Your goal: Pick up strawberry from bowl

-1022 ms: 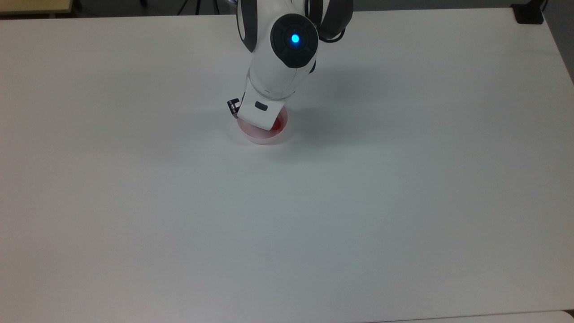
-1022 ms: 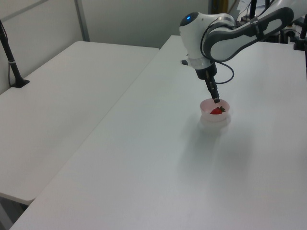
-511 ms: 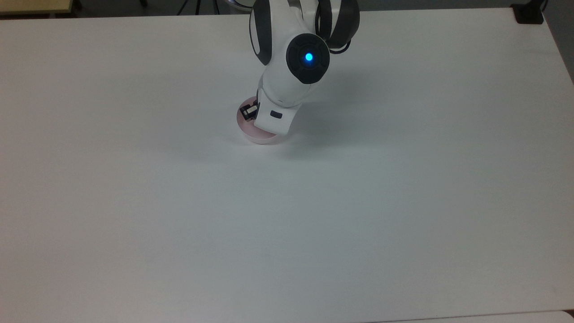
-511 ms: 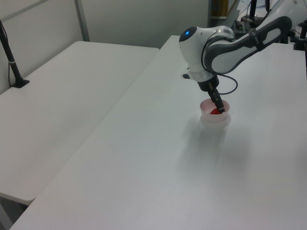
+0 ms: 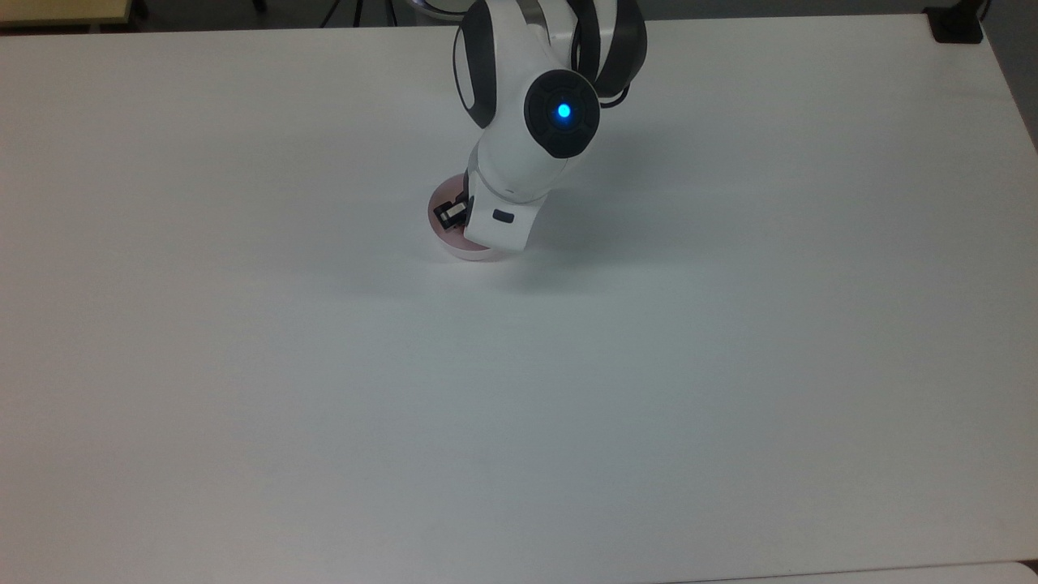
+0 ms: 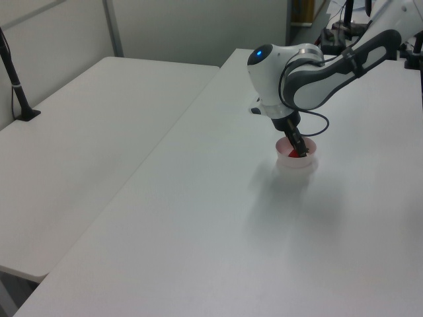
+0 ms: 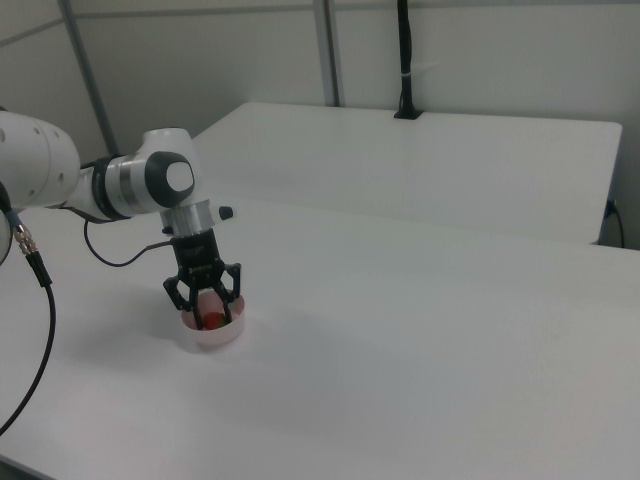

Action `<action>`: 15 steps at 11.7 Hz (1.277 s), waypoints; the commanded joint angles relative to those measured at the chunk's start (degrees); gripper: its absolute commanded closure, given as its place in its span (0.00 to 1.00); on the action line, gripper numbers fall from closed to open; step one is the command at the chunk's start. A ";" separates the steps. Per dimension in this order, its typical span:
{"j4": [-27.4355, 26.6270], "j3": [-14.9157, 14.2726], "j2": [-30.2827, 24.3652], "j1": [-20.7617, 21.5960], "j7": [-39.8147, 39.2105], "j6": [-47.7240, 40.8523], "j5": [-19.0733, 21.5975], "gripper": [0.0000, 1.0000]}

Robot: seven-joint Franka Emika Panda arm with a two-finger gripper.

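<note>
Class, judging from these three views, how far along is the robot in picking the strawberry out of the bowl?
Done: the hand has reached the bowl, its open fingers dipping inside. In hand: the fingers straddle the strawberry, seen in the right view, red between them. Left: closing on the fruit and lifting it clear; it lies in the bowl, not yet gripped.

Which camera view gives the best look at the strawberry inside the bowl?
The right view: the strawberry shows as a red spot in the bowl, between the open fingers of the gripper. The left view gives a small red patch beside a finger. In the top view the arm covers it.
</note>
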 commanded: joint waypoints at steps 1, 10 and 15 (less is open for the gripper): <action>-0.75 -1.51 0.48 0.89 -1.85 2.05 -1.13 0.50; 4.15 -1.59 -0.40 1.51 -1.41 -3.74 0.01 0.69; 11.37 -2.82 -1.37 1.25 -6.24 -13.07 3.17 0.69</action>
